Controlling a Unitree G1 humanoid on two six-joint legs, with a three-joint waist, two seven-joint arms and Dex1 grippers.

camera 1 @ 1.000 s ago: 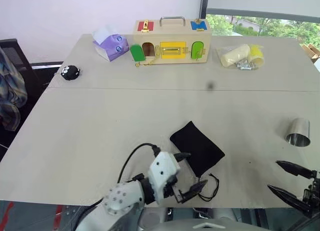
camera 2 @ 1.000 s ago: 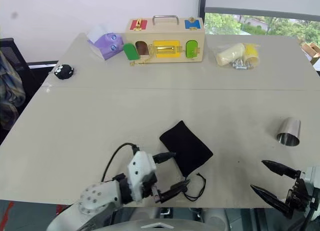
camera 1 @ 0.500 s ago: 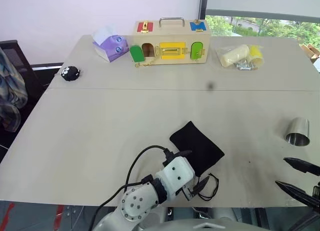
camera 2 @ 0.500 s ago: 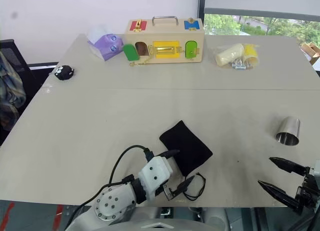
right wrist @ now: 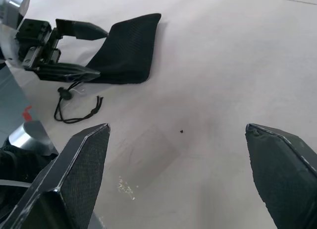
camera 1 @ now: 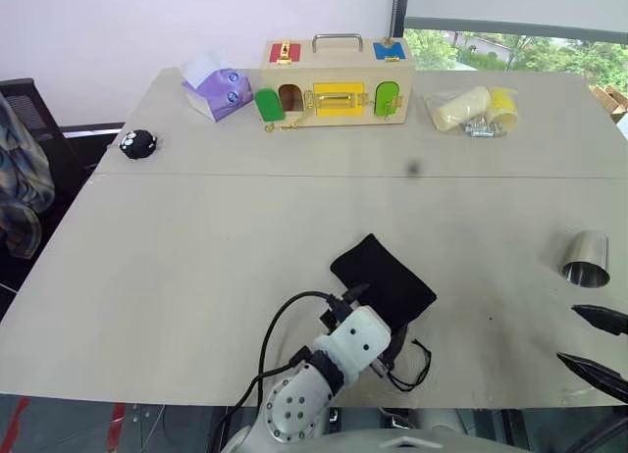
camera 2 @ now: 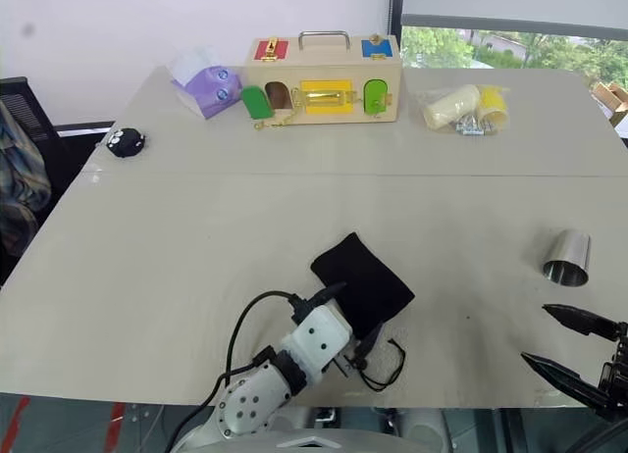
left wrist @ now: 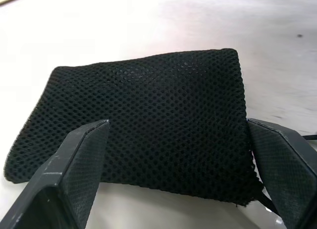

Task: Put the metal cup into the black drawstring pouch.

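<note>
The metal cup (camera 1: 586, 259) lies on its side near the table's right edge, its open mouth toward the front. The black drawstring pouch (camera 1: 385, 281) lies flat near the front middle, its cord (camera 1: 412, 368) trailing to the table's front edge. My left gripper (camera 1: 378, 321) is open and straddles the pouch's near end. In the left wrist view its fingers (left wrist: 74, 164) flank the mesh pouch (left wrist: 148, 120), the left one over it, the right one at its edge. My right gripper (camera 1: 567, 332) hangs open just in front of the cup, holding nothing. The right wrist view shows the pouch (right wrist: 129, 50) with the left gripper (right wrist: 64, 50) at it.
At the back of the table stand a wooden lock box (camera 1: 337, 80), a purple tissue box (camera 1: 216, 88) and plastic-wrapped yellow rolls (camera 1: 471, 108). A small black round object (camera 1: 138, 142) sits at the far left. A chair with cloth stands beyond the left edge.
My left gripper has rolled and pushed in toward the pouch, so its fingers now flank the pouch's near end. My right gripper has drifted to the right, still open.
</note>
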